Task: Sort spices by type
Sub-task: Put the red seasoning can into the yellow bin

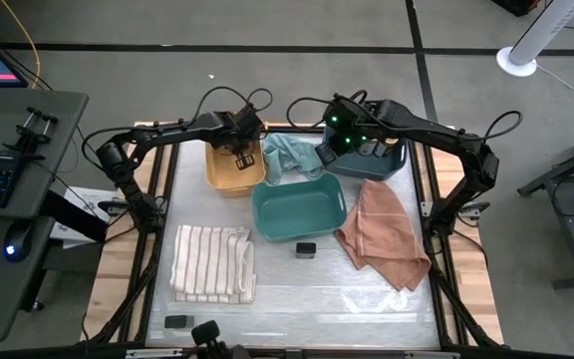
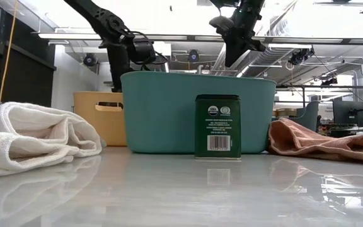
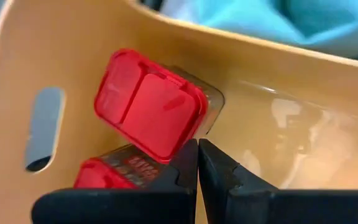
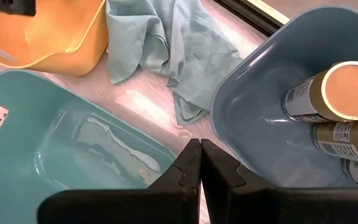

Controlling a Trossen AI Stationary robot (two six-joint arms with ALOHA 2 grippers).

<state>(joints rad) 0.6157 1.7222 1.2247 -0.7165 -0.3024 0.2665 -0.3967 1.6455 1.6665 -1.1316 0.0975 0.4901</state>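
Observation:
Two red-topped square jars [image 3: 148, 102] [image 3: 101, 175] lie inside the yellow bin [image 1: 217, 181]. My left gripper [image 3: 197, 149] [image 1: 245, 158] reaches down into that bin, shut, its tips by the upper jar's lid. Round jars with tan lids [image 4: 347, 90] lie in the blue-grey bin [image 4: 253, 93] [image 1: 389, 170]. My right gripper [image 4: 200, 149] [image 1: 329, 152] hangs shut and empty above the table, between that bin and the teal bin [image 1: 297, 233]. A dark tin [image 2: 217, 126] [image 1: 305, 249] stands upright on the table in front of the teal bin. Another dark tin [image 1: 177, 321] lies at the near left. My left gripper comes slanting down into the yellow bin, its shut fingertips [image 3: 189, 163] right beside the lower corner of the upper jar's red lid [image 3: 178, 148]. I cannot tell whether they touch the lid. That jar lies tilted against the bin's wall.
A light blue cloth [image 1: 292, 155] lies between the yellow and blue-grey bins. A striped white cloth [image 1: 212, 261] is folded at the near left, a salmon cloth [image 1: 382, 234] at the right. Bare tabletop runs along the near edge.

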